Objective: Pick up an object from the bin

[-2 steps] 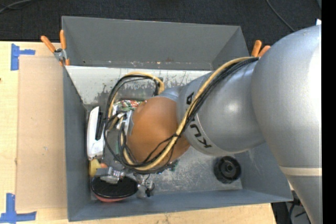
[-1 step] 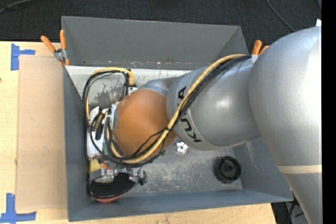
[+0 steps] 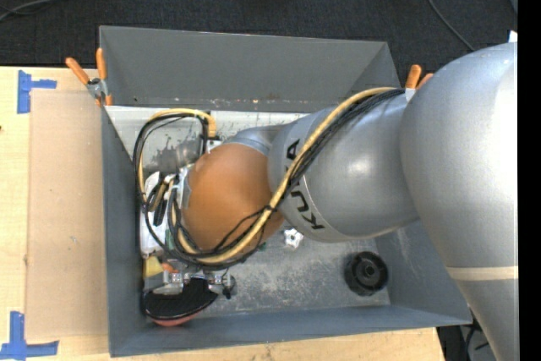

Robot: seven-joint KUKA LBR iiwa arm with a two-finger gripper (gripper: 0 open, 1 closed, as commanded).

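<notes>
My gripper (image 3: 201, 276) is low in the bin's front left corner, mostly hidden under the arm's orange cover. Just below it lies a flat oval thing (image 3: 176, 305), black on top with a red edge, against the front wall. A white thing (image 3: 155, 192) lies partly hidden to the left of the cover. Whether the gripper touches either one cannot be told.
A small white star-shaped piece (image 3: 292, 238) lies mid-floor beside the arm. A black round knob-like thing (image 3: 365, 273) sits at the front right. The big silver arm crosses the bin from the right, with yellow and black cables looped around the cover.
</notes>
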